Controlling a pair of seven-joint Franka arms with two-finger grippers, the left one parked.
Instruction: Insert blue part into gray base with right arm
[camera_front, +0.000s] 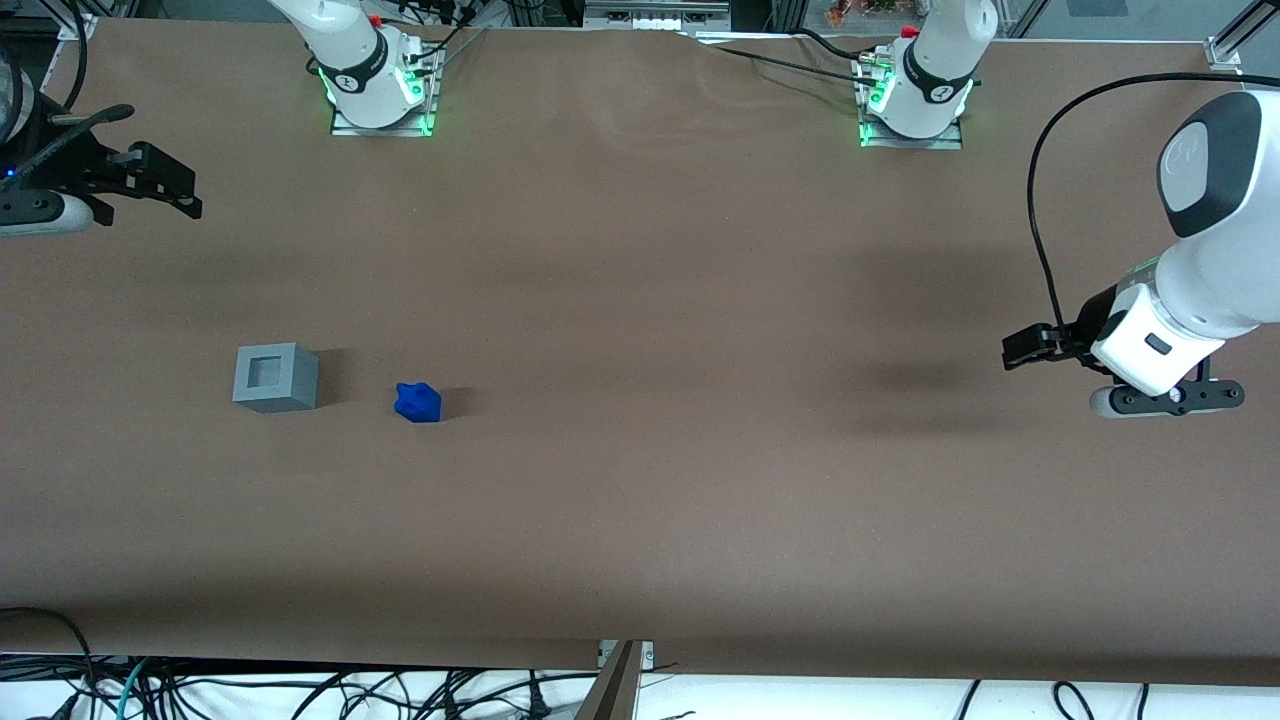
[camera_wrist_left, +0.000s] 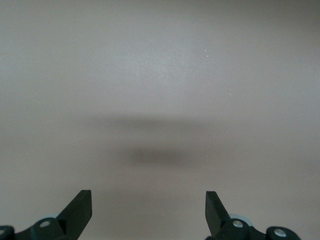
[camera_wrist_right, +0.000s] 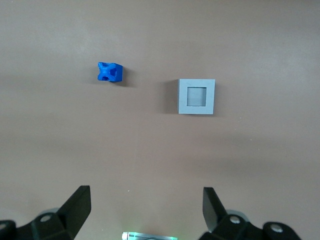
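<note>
Part (camera_front: 418, 402): lay on the table (camera_front: 700, 480), well below the jaws, near the base but apart.
Base (camera_front: 276, 377): recess up, empty.
Gripper (camera_front: 165, 185): hung high, jaws wide open, holding nothing.
Risk: the lumpy part could twist when pinched, then jam on the recess rim.
</note>
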